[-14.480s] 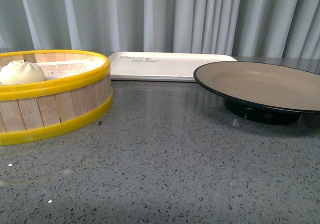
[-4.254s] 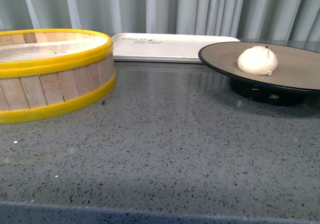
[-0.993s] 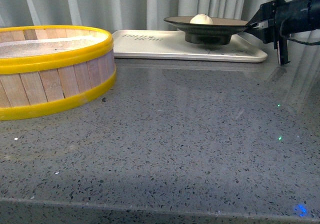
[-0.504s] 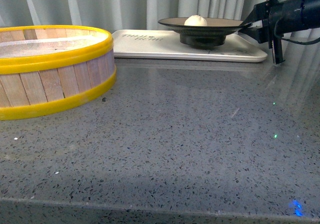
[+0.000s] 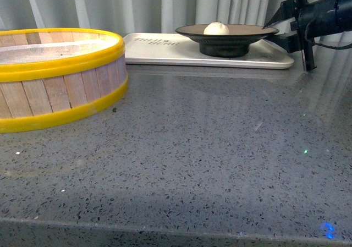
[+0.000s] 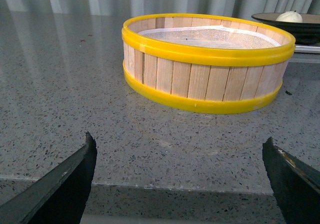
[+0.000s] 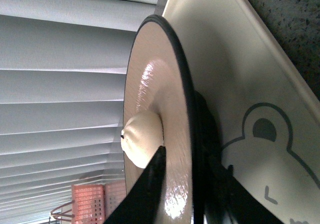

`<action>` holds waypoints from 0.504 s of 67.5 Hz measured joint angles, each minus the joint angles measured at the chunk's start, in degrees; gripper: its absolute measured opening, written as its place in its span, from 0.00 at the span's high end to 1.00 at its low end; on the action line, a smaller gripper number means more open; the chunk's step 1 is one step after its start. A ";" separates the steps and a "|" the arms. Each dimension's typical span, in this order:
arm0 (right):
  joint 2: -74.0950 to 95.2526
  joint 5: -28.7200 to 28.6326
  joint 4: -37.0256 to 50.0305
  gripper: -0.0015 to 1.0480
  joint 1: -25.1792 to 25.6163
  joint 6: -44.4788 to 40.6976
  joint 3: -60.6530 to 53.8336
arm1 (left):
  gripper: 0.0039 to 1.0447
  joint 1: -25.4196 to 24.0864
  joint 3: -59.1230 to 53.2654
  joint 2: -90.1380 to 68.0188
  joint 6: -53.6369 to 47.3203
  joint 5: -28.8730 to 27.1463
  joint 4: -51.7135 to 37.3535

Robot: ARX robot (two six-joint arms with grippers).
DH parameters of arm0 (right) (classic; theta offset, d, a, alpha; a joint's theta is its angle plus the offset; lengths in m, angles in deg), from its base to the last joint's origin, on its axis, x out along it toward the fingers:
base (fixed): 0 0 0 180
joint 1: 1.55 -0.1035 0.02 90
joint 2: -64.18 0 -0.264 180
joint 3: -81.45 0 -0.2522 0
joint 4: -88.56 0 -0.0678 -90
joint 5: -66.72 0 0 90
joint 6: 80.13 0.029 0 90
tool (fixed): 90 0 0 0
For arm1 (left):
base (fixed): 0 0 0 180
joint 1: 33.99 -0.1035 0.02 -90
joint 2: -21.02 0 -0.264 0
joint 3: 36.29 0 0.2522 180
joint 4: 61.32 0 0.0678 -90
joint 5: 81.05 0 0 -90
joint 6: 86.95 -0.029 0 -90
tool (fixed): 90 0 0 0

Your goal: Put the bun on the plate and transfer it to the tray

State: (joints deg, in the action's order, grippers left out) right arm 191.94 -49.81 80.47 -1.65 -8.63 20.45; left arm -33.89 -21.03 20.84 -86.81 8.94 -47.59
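The off-white bun [image 5: 216, 28] lies in the tan plate [image 5: 242, 33] with the black rim, and the plate stands level on the cream tray [image 5: 159, 48] at the back. My right gripper [image 5: 279, 29] is at the plate's right edge, open, one finger above the rim and one below. In the right wrist view the fingers [image 7: 150, 184] straddle the plate rim [image 7: 186, 92], with the bun [image 7: 140, 136] just past the upper fingertip and the tray [image 7: 235, 64] under the plate. My left gripper [image 6: 179, 143] hangs open over bare countertop near the front edge.
A wooden steamer basket [image 5: 55, 76] with yellow rims stands at the left, shown close in the left wrist view as the steamer basket [image 6: 210, 64]. Grey speckled countertop [image 5: 192, 148] fills the foreground. Pale curtains hang behind the tray.
The plate with the bun has settled down level onto the tray. My right gripper's fingers have spread apart at the plate rim.
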 joint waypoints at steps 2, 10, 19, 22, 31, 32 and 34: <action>0.00 0.02 0.11 0.75 0.00 0.09 0.00 | 0.06 0.00 0.00 0.00 0.00 0.00 0.00; 0.00 0.07 0.48 0.56 -0.02 0.24 -0.09 | 0.06 0.00 0.00 0.00 0.00 0.00 0.00; -0.83 0.39 0.68 0.31 0.00 0.31 -0.57 | 0.06 0.00 0.00 0.00 0.00 0.00 0.00; -1.16 0.50 0.59 0.24 0.09 0.37 -0.59 | 0.06 0.00 0.00 0.00 0.00 0.00 0.00; -3.48 2.32 -1.11 0.07 0.59 0.96 -1.57 | 0.06 0.00 0.00 -0.02 0.00 0.00 0.00; -4.07 2.67 -1.16 0.08 0.70 1.09 -2.01 | 0.06 0.00 0.00 0.00 0.00 0.00 0.00; -5.31 3.23 -0.63 0.09 0.85 1.22 -3.26 | 0.06 0.00 0.00 0.00 0.00 0.00 0.00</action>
State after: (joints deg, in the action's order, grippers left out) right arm 186.63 -46.57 79.83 -0.79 -7.40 17.19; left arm -33.89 -21.03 20.84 -86.81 8.94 -47.59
